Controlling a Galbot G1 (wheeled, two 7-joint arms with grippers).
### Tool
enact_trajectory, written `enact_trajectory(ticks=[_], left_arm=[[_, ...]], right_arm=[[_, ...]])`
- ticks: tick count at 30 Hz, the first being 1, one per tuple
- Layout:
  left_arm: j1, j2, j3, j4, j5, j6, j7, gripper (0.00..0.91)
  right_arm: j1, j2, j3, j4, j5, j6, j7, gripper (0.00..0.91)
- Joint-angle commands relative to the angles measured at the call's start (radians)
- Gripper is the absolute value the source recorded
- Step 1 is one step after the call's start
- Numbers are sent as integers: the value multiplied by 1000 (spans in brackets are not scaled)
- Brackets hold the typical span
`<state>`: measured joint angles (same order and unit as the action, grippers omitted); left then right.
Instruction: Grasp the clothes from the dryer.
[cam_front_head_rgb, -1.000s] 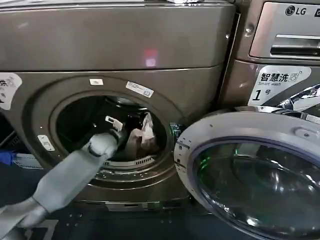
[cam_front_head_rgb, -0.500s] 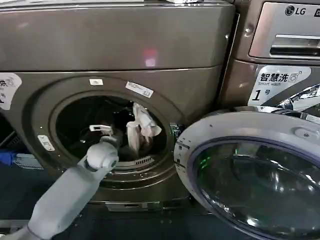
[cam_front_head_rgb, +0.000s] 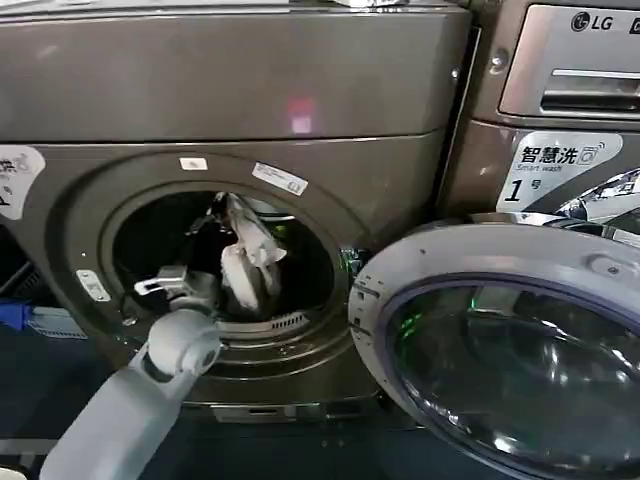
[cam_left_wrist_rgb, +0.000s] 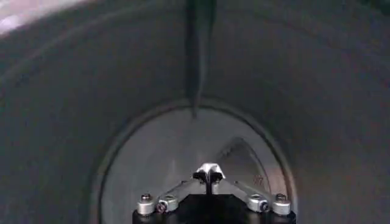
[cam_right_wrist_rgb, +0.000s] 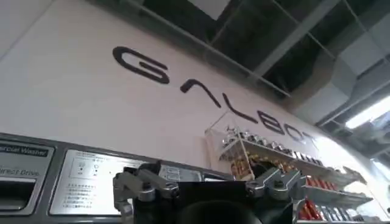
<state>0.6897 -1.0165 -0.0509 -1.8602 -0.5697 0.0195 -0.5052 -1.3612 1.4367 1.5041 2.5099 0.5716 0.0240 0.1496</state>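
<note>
The dryer (cam_front_head_rgb: 250, 90) stands with its round porthole open and its grey-rimmed glass door (cam_front_head_rgb: 500, 340) swung out to the right. My left arm reaches into the drum. A white piece of the clothes (cam_front_head_rgb: 246, 258) hangs from my left gripper (cam_front_head_rgb: 222, 208) in the upper middle of the opening. In the left wrist view the left gripper (cam_left_wrist_rgb: 208, 173) has its fingertips pressed together, facing the drum's back wall (cam_left_wrist_rgb: 183, 146); the cloth itself is hidden there. My right gripper (cam_right_wrist_rgb: 204, 189) is parked away from the dryer, pointing up at a wall.
The open door takes up the lower right in front of the neighbouring LG machine (cam_front_head_rgb: 560, 60). A drum paddle (cam_left_wrist_rgb: 198, 55) runs along the drum wall above the left gripper. The porthole rim (cam_front_head_rgb: 300, 330) rings my left arm closely.
My left arm has drawn back and to the left within the porthole. The white cloth has travelled left and upward with the gripper.
</note>
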Motion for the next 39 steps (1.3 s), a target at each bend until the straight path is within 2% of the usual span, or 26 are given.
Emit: enact_trajectory(ticks=[1,12,39], left_arm=[[114,9,-69,-142,28,-14,-47,0],[184,3,-87,-198,44,-12,-46,0],[189,8,-87,-235,26,5,-55,0]], right_arm=[[-8,1,5,11,-6,-10,4,907],[-18,-1,4,26,-5,-11,4,907],[-36,5,16,46,-2,-20,14,907]])
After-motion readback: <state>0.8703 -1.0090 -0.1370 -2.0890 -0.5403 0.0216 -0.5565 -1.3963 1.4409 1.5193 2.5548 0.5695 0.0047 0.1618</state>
